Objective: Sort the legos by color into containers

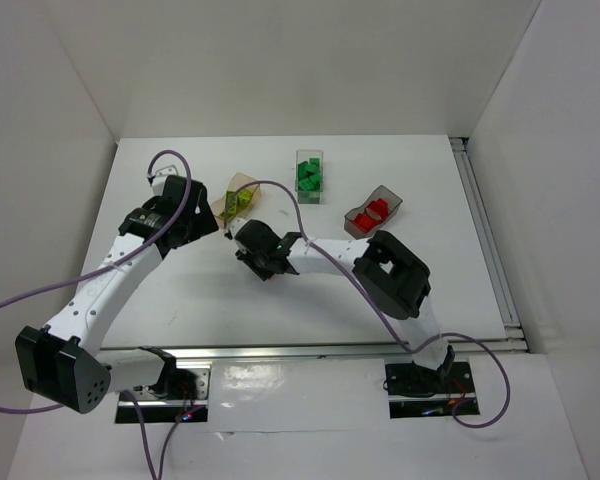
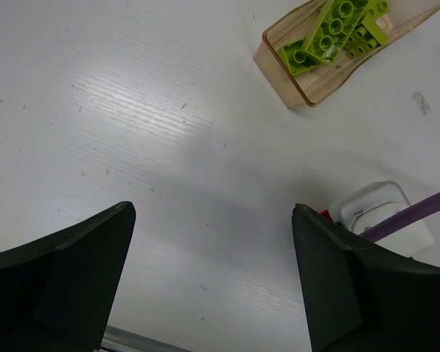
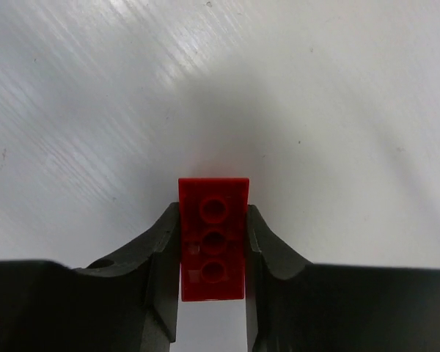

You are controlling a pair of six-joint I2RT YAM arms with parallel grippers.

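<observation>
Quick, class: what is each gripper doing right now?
Left gripper: open, holding nothing.
Right gripper: closed on a red brick.

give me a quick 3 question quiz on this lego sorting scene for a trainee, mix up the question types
1. True or false: the right gripper is shut on a red brick.
2. The orange-tan container holds legos of which colour? A red, B yellow-green, C dark green.
3. Fill in: the left gripper is ____ and holds nothing.

Key: 1 true. 2 B. 3 open.
</observation>
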